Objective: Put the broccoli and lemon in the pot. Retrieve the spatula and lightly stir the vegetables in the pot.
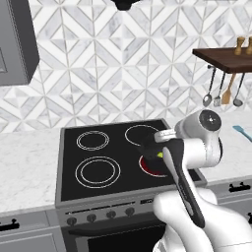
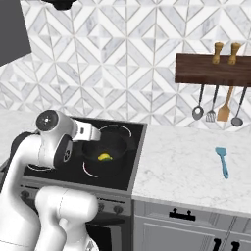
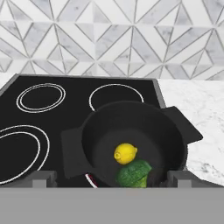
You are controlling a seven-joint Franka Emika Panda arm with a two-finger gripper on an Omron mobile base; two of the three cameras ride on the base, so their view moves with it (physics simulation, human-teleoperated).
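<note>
The broccoli point(image 3: 133, 173) lies on the floor of the pot point(image 3: 175, 131), at the near side in the hand view, and the lemon point(image 3: 125, 153) sits just behind it, the two touching or very nearly so. The end effector point(image 3: 111, 178) hangs over the near rim of the pot with its jaws spread as wide as they go; its two dark fingertips point(image 3: 43, 178) stand far apart at the bottom of the hand view and nothing is between them. The pot rests on the front right burner of the black stove point(image 3: 39, 118), whose ring glows red under the pot's near edge, and its two short handles stick out to either side. From the right base view the lemon point(image 2: 104, 157) shows as a yellow spot inside the pot point(image 2: 120, 144), just past the arm's wrist. Further right, on the marble surface point(image 2: 181, 162), the teal spatula point(image 2: 222, 161) lies flat and well apart from the stove, blade toward the wall. Behind it, against the tiled wall, a dark wooden shelf point(image 2: 211, 69) carries two small wooden shakers, and metal ladles and a tan wooden spatula point(image 2: 225, 109) hang beneath it.
</note>
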